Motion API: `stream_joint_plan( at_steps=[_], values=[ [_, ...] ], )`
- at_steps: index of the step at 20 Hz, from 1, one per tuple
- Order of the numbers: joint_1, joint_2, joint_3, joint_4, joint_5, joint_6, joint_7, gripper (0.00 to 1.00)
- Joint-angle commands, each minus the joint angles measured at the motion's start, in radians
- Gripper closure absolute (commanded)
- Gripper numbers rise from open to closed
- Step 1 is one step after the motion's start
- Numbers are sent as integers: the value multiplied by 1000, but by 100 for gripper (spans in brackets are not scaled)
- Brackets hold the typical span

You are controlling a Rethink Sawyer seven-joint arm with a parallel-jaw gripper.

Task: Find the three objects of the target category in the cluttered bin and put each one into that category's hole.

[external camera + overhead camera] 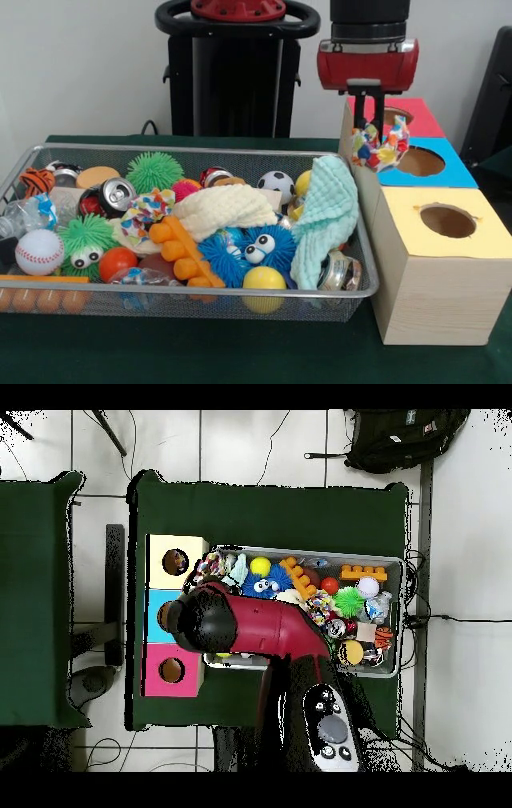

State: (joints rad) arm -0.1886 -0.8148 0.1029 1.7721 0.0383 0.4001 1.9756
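Dark green cloth covers the table (240, 360), and from the front the wire mesh bin (184, 300) is seen lying with its long axis left to right, packed with toys. Just beside its right end, three wooden boxes are lined up going away from the camera, with the yellow-topped hole (448, 221) on the nearest and biggest one. The gripper (370, 132) is closed on a dotted fabric piece (381, 149), which hangs bunched up, above the bin's near right corner, beside the yellow-topped box. A second dotted piece (146, 213) is crumpled in the bin beside a soda can (112, 195).

From overhead, the bin (392, 564) is seen running lengthwise across the picture, with the boxes stacked in a column at its left end and the yellow hole (175, 561) uppermost. The red arm (255, 624) hides the gripper there.
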Motion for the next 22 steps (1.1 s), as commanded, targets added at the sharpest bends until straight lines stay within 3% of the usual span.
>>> stream_joint_plan(
  at_steps=[1, 7, 15, 22],
  values=[
    [31, 161, -87, -215, 52, 128, 223, 100],
    [88, 236, -118, -300, 87, 141, 241, 100],
    [201, 301, -160, -438, 177, 261, 318, 100],
    [227, 312, -223, -470, 196, 293, 302, 100]
  ],
)
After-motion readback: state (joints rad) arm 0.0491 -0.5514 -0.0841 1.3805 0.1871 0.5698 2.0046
